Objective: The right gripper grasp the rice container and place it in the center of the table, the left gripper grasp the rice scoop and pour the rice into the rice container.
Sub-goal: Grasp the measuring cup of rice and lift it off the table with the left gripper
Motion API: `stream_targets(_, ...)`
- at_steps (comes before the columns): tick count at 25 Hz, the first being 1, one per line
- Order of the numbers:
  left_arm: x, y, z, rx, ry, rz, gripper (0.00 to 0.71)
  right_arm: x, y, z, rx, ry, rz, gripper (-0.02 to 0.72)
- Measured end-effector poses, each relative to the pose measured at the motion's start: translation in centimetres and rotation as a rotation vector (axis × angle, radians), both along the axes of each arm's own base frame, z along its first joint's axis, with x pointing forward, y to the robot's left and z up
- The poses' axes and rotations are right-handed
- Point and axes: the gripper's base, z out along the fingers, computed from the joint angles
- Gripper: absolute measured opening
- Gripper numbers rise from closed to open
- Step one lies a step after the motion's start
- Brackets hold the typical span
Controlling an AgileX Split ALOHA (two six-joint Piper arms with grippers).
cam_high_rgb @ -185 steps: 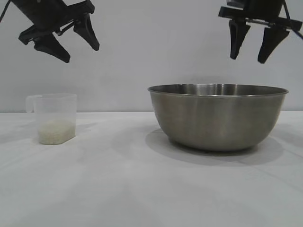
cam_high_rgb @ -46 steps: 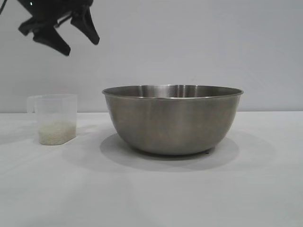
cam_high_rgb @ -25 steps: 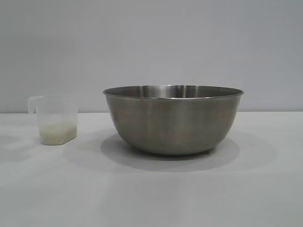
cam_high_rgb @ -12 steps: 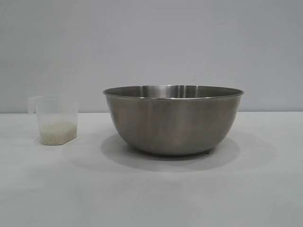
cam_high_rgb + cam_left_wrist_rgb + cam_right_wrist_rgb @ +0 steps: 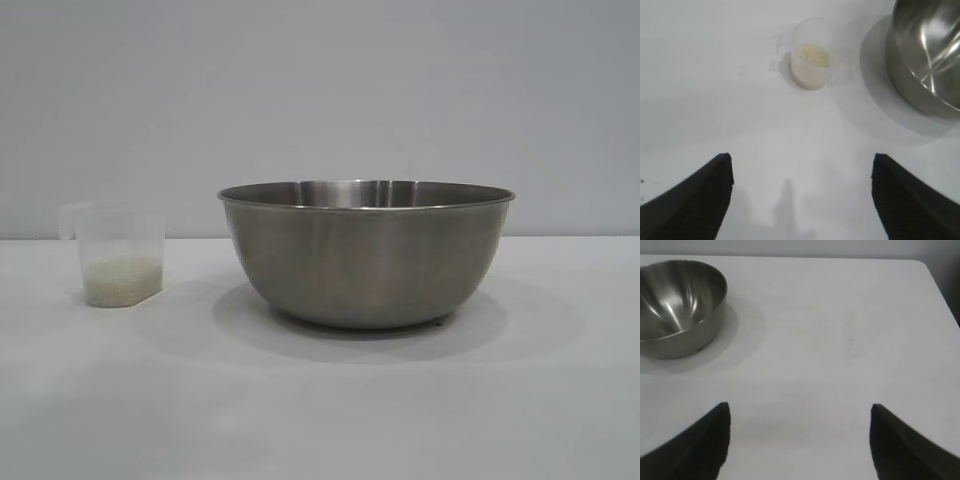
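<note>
The rice container (image 5: 366,253) now stands mid-table, so that step looks done. My left gripper (image 5: 800,195), fingers apart and empty, faces the rice scoop (image 5: 812,53) beside it toward the table's left edge; my right gripper (image 5: 799,440) waits open.

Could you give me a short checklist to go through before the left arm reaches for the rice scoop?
1. Rice container set near the middle of the table: ok.
2. Rice scoop upright, apart from the container: ok.
3. Rice in the scoop, none seen spilled: ok.
4. Left gripper open, fingers spread, nothing between them: ok.
5. Left gripper lined up on the scoop: not ok, it sits well short with bare table between.
6. Right gripper open and clear of the container: ok.
</note>
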Motion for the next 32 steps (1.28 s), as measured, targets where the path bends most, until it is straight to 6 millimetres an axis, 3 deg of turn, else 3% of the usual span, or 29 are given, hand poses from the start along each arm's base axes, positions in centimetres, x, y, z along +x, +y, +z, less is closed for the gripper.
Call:
stream_targets(11, -0.7, 1.1, -1.6, 0.05, -0.243, 0.08, 0.507, 0.0, 0.0, 0.0, 0.0, 0.0, 0.0, 0.523)
stream_targets(18, -1.3, 0.4, -2.9, 0.117, -0.381, -0.053, 0.507, 0.0, 0.0, 0.0, 0.0, 0.0, 0.0, 0.475)
stream_targets(19, -1.2, 0.3, -3.2, 0.125, -0.382, -0.072, 0.457, 0.0, 0.0, 0.0, 0.0, 0.0, 0.0, 0.425)
stream_targets(24, 0.0, -0.3, -4.4, 0.124, -0.407, -0.118, 0.287, 0.0, 0.0, 0.0, 0.0, 0.0, 0.0, 0.376)
stream_targets(27, 1.0, -0.5, -5.4, 0.103, -0.428, -0.119, 0.295, 0.0, 0.0, 0.0, 0.0, 0.0, 0.0, 0.376)
stream_targets(28, 1.3, -0.6, -5.6, 0.096, -0.443, -0.119, 0.295, 0.0, 0.0, 0.0, 0.0, 0.0, 0.0, 0.323)
stream_targets(30, 1.8, -0.7, -6.8, 0.092, -0.413, -0.122, 0.295, 0.0, 0.0, 0.0, 0.0, 0.0, 0.0, 0.325)
stream_targets(31, 2.0, -0.8, -7.5, 0.093, -0.384, -0.124, 0.295, 0.0, 0.0, 0.0, 0.0, 0.0, 0.0, 0.276)
stream_targets(32, 2.2, -0.8, -8.4, 0.096, -0.342, -0.127, 0.254, 0.0, 0.0, 0.0, 0.0, 0.0, 0.0, 0.256)
